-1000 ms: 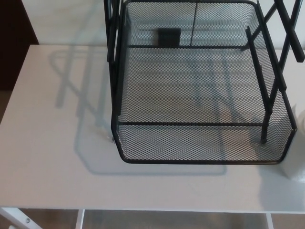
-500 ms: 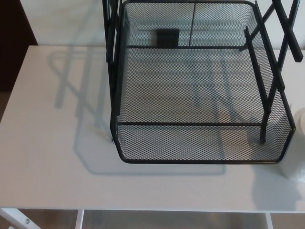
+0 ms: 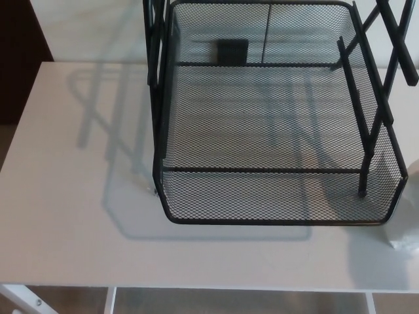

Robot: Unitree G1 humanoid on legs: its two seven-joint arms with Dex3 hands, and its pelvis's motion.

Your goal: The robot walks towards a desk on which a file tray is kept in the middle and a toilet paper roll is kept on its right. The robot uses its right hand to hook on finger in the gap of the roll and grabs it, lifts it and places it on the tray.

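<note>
Head view gives you a white desk (image 3: 65, 196) seen from above, with a black wire-mesh file tray (image 3: 275, 196) standing on it toward the middle and right. You see no part of either robot hand here, so you cannot tell whether the fingers are released, clenched or grasping anything, and no place can be given relative to them. The picture's top edge cuts off the tray's back rim and the upper ends of its black upright rods (image 3: 154, 39), so you cannot make out how tall the stack is or how many tiers it has. Only the lowest mesh floor shows whole, and nothing lies on it. A small dark rectangle (image 3: 232, 51) shows through the mesh near the tray's back; what it is cannot be told. The toilet paper roll (image 3: 407, 222) is almost wholly cut off: at the picture's right edge, just beside the tray's front right corner, you get only a pale white-grey sliver resting on the desk, too little to show its hole or how it lies. The tray's shadow (image 3: 105, 131) spreads over the desk to the left. Below the desk's front edge, a strip of white frame (image 3: 19, 299) shows, cut off by the bottom of the picture.
</note>
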